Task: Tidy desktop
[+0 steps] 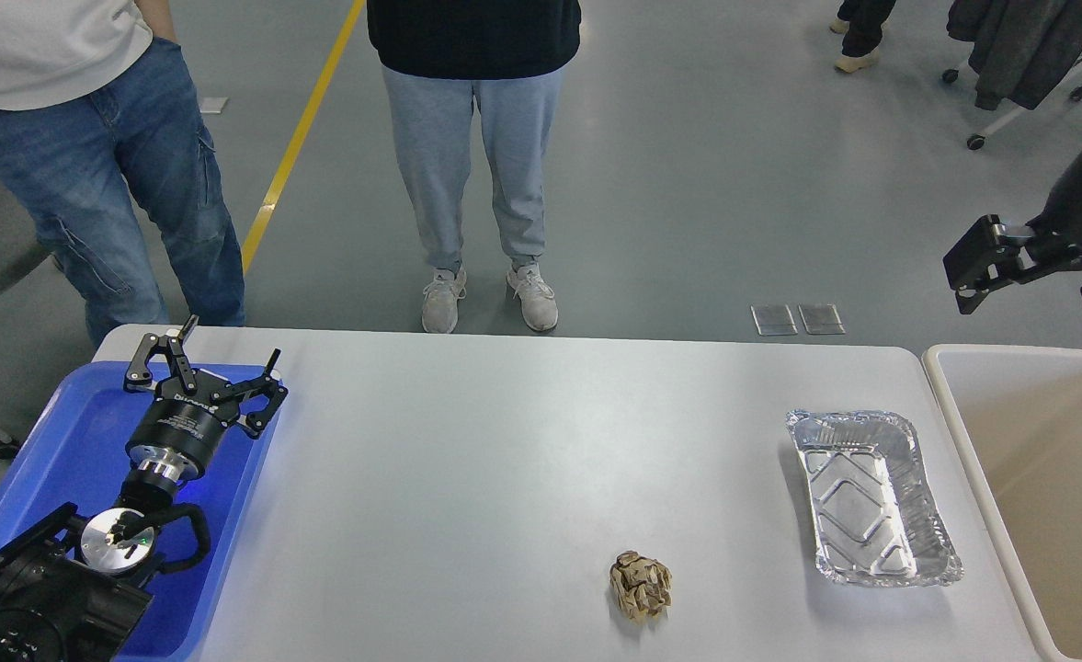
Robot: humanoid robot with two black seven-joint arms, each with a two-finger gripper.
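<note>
The light-grey desktop (pixel 504 432) fills the lower part of the head view. A crumpled brown paper ball (pixel 640 586) lies near its front edge, right of centre. An empty aluminium foil tray (pixel 871 496) sits upright toward the right end. My left gripper (pixel 233 338) hovers over the far right corner of the blue plastic tray (pixel 44 460), open, with nothing between its fingers. My right gripper (pixel 974 268) hangs high off the table's far right corner, above the floor, dark and side-on, with nothing visibly held.
A beige bin (pixel 1046 478) stands against the table's right end. Two people stand just beyond the far edge, one in jeans (pixel 127 184) at the left, one in grey trousers (pixel 476 165) at centre. A chair with a coat (pixel 1019 55) is at the back right.
</note>
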